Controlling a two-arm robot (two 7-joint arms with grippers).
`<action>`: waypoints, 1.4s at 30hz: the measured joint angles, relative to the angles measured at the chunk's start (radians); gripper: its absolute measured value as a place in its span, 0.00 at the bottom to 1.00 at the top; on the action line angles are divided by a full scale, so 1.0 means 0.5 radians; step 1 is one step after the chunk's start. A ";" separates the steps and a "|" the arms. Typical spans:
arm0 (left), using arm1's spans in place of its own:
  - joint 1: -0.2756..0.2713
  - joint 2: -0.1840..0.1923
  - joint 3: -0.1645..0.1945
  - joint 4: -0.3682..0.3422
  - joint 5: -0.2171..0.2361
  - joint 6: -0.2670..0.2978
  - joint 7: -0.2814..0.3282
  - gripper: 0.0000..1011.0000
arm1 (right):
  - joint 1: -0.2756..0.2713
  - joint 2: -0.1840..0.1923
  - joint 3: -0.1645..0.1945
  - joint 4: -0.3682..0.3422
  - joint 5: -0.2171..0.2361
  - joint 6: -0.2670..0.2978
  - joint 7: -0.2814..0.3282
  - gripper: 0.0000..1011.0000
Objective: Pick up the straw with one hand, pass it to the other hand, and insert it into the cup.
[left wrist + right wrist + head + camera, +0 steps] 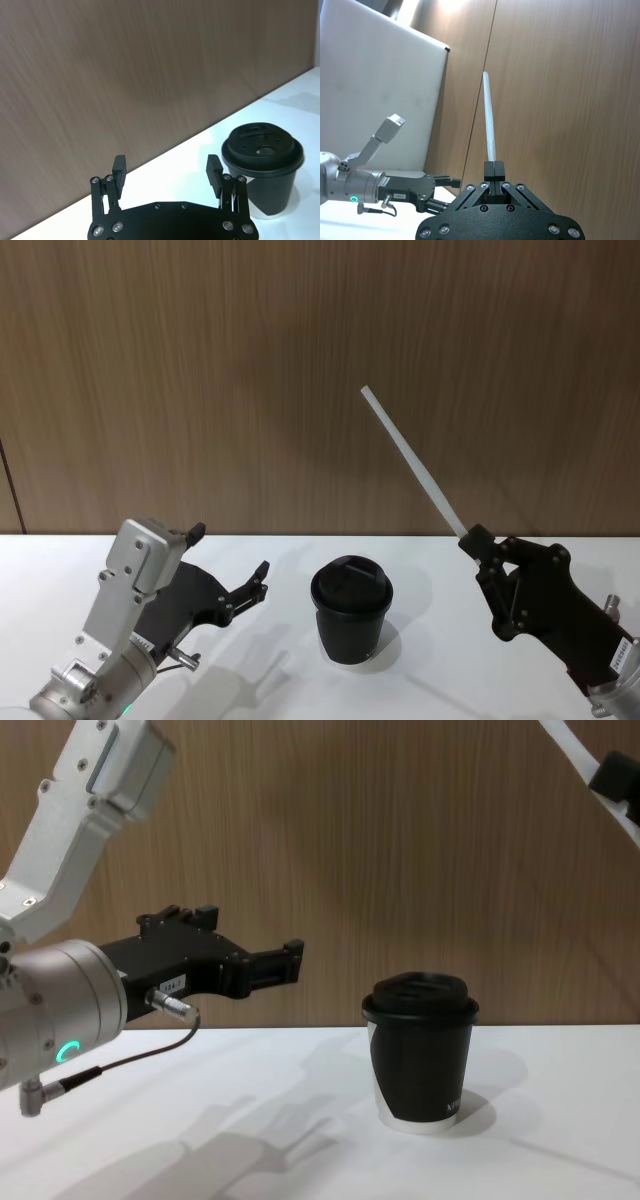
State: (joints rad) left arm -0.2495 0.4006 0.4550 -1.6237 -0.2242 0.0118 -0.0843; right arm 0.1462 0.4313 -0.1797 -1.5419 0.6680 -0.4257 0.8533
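One cup (351, 610): black paper, tapered, with a white base rim and a white wedge down one side, capped by a black domed plastic lid (262, 145) with a round sip hole. It stands upright on the white worktop (430, 680). Pale lettering (452, 1103) low on its wall is too small to read. One straw (412, 465): thin, straight, white, slightly translucent, raised above the worktop to the right of the cup and leaning up toward the left. Its lower end is clenched in the right claw (478, 540), which is plain black, blocky and two-fingered. The left claw (230, 550), also black and two-fingered, has a silver cylindrical wrist (55, 1010), a green ring light (66, 1051), a grey cable (120, 1065) and a small white label that is illegible. It hangs left of the cup, released, its fingers spread wide. Backdrop: one brown wood-grain wall (300, 360).
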 joint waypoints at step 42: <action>-0.198 0.240 -0.064 -0.031 -0.595 0.048 -0.997 0.99 | 0.016 -0.002 -0.018 0.018 0.035 -0.010 0.043 0.00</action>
State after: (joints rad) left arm -0.3487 0.5207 0.4228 -1.6392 -0.5215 0.0356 -0.5827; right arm 0.1542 0.4304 -0.1889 -1.5328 0.6855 -0.4305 0.8746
